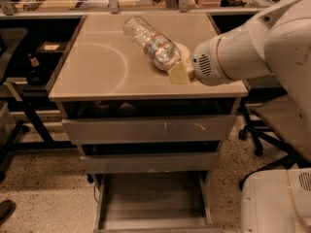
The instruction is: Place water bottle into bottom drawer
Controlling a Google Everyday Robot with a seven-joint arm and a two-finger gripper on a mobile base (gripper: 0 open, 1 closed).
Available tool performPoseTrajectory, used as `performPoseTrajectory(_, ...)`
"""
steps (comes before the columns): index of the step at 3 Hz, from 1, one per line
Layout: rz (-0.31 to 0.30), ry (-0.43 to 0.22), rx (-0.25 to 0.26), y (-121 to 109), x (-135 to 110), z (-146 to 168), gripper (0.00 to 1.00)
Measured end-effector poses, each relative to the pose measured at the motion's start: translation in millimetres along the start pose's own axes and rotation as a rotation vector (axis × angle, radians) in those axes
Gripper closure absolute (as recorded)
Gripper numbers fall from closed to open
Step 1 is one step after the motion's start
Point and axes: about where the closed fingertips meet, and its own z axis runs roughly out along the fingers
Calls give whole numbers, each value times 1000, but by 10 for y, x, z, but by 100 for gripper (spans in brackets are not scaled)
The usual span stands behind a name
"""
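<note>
One white robot arm (252,47) reaches in from the right, its gripper (179,73) pinching the cap end of the water bottle (149,41), which slants over the middle of the desk (97,67). The carrying step appears to be in hand. Next, the bottle likely must clear the front edge and descend into the open bottom drawer (150,200) below.
</note>
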Motion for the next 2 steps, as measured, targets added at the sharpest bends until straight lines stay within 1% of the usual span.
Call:
performPoseTrajectory(1,3,-15,-11,21,-44,22,100)
performPoseTrajectory(2,-2,-7,-10,76,8,-9,100)
